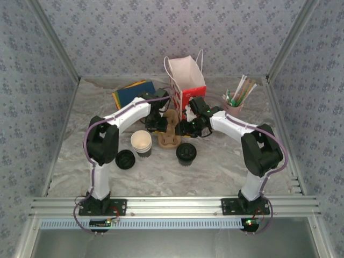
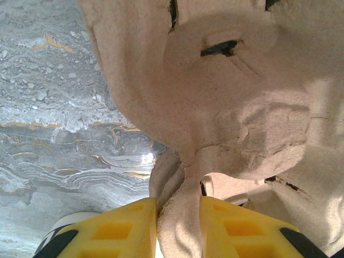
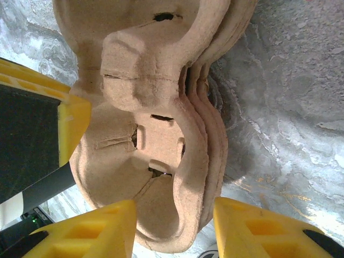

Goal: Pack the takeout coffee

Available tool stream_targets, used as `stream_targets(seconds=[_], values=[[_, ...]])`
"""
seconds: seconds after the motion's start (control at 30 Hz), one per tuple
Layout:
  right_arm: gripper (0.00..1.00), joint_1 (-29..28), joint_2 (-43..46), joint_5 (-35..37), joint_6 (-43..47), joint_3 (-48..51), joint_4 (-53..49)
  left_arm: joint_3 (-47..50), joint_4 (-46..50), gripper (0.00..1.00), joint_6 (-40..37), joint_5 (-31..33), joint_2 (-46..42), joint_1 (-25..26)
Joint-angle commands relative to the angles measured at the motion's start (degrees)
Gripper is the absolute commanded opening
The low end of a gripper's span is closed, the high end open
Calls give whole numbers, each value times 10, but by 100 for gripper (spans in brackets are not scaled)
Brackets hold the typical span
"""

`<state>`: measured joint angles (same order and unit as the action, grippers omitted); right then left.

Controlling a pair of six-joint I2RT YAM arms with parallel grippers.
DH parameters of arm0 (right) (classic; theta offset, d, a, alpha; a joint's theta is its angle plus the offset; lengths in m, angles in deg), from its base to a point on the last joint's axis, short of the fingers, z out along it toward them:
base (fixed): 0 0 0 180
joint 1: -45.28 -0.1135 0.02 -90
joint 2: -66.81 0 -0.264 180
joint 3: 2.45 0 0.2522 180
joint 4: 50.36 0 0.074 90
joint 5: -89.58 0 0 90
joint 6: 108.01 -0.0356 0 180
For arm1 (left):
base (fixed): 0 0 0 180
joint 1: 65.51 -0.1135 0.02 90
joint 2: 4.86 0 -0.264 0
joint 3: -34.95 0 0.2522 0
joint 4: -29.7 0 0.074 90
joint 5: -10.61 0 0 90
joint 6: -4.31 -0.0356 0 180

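Brown pulp carriers (image 1: 169, 133), nested in a stack, stand near the middle of the marbled table (image 1: 226, 166), and both arms meet on them. The left gripper (image 2: 178, 228) is clenched on a ridge of the pulp: in its wrist view the two yellow fingers (image 2: 126, 231) squeeze the ridge between them, with no gap on either side. The right gripper (image 3: 172, 231) straddles the rounded end of the stack, one finger close by the moulded face and the other just beside the layered edges. Whether it presses on the stack or only brackets it, I cannot tell. The coffee (image 1: 186, 153), a dark-walled cup under a black lid, stands upright on the table on the near side of the carriers, nearer the right arm and free of both grippers. To its left stands a stack of lidless cups (image 1: 141, 143), and left of that, by the left arm, lies a loose black lid (image 1: 124, 159). Behind the carriers a red and white paper bag (image 1: 185, 80) stands open with its handles up. Blue, yellow and green sheets (image 1: 133, 92) lie at the back left, and a pot of straws (image 1: 236, 99) stands at the back right.
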<state>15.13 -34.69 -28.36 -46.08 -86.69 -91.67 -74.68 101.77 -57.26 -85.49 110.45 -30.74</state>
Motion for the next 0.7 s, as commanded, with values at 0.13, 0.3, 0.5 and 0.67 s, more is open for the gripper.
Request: stream_targets(seconds=[0.13, 0.3, 0.5, 0.67], values=[[40, -5, -7, -25, -12, -11, 6, 3, -1, 27, 8, -13, -9, -2], [39, -7, 1, -31, -18, -15, 10, 3, -1, 27, 9, -12, -17, -2], [38, -8, 10, -21, -17, -28, -3, 0, 0, 27, 8, -7, -20, -3], [40, -2, 26, 27, -17, -20, -18, 3, 0, 27, 4, 2, -18, -6]])
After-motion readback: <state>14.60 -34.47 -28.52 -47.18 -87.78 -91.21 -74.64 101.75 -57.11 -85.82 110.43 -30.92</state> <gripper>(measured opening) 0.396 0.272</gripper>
